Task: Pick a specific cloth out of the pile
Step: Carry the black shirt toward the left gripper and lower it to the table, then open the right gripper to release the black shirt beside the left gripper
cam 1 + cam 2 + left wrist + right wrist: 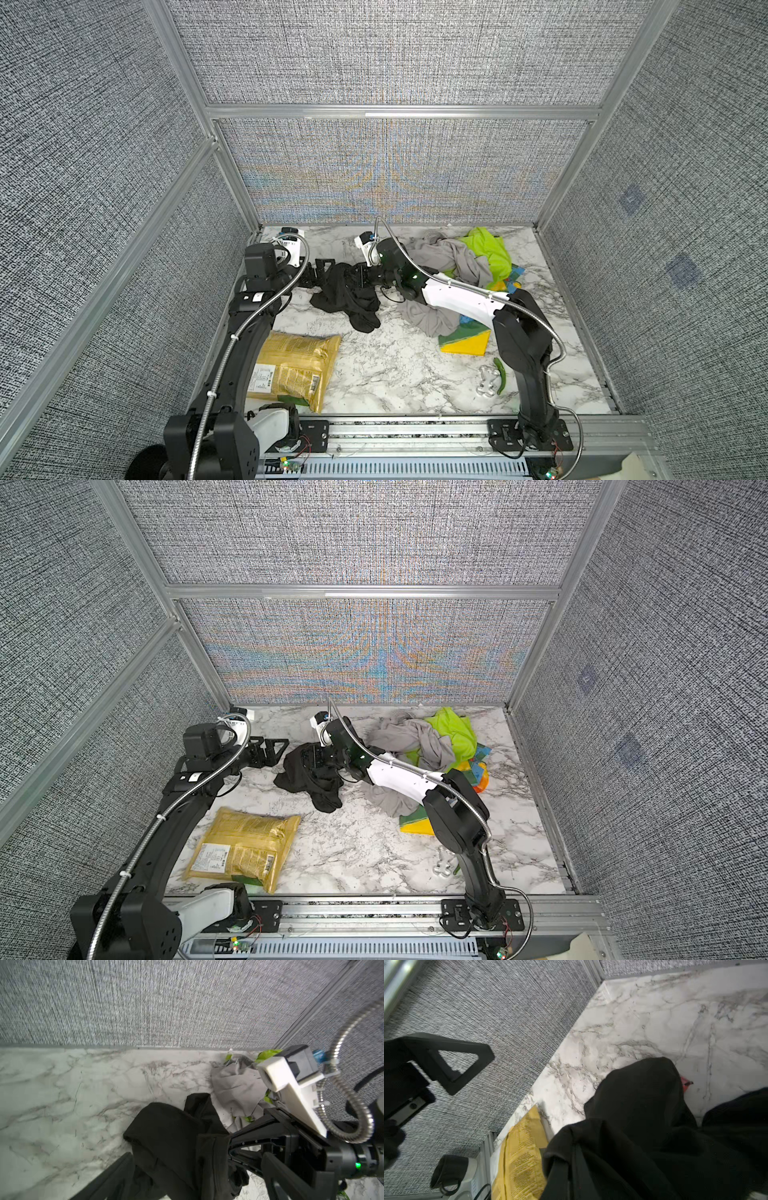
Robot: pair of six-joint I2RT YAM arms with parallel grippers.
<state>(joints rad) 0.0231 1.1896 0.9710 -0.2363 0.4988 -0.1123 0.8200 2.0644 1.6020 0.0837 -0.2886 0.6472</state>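
- Nearest us, a yellow-gold snack bag (293, 368) lies flat at the front left of the marble table (399, 374); a small clear trinket (487, 380) rests at the front right
- Mid-table, the black cloth (345, 297) sits left of the pile, apart from it; its lower part trails on the marble; its upper part is bunched and lifted
- The right gripper (360, 277) reaches across from the right; we see its jaws clamped on the cloth's upper bunch
- The left gripper (321, 272) is at the cloth's left edge, fingers spread wide, gripping nothing
- Farthest, at the back right, the pile (469, 274): a light-grey cloth (436, 253), a lime-green cloth (490, 249), and a patterned cloth (465, 347) spilling forward
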